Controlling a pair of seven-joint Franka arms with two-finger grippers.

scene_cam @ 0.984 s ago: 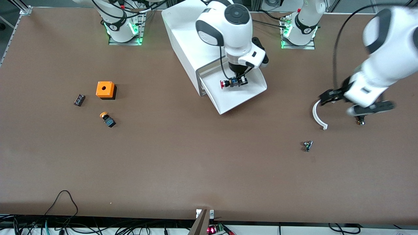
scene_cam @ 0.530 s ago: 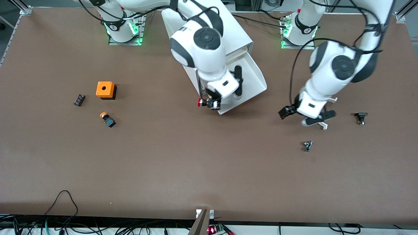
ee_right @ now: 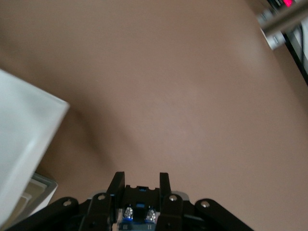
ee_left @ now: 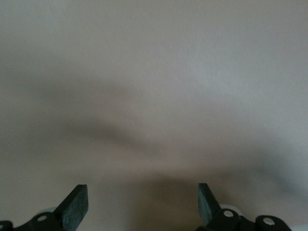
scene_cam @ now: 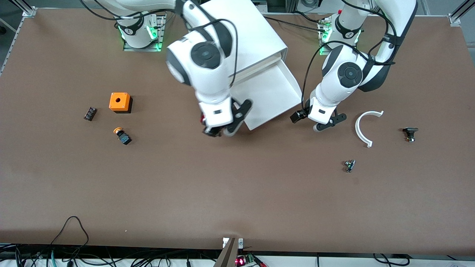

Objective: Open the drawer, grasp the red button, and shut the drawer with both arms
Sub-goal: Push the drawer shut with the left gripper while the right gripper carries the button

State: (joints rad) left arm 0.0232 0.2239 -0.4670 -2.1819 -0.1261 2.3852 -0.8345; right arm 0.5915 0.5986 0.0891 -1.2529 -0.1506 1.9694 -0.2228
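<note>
The button sits between the fingers of my right gripper, its black body and blue base showing in the right wrist view. In the front view only a sliver of the button's red cap shows beside my right gripper, which hangs over bare table just off the open drawer. The drawer stands pulled out of the white cabinet, and its tray looks bare. My left gripper is open and low by the drawer's corner toward the left arm's end. Its fingertips hold nothing.
An orange box with a hole, an orange-capped button and a small black part lie toward the right arm's end. A white curved piece, a black part and a small fitting lie toward the left arm's end.
My right gripper has lifted the button out of the drawer and carried it over the table past the drawer's front. The left arm has swung in from the table's end to the drawer's corner.
</note>
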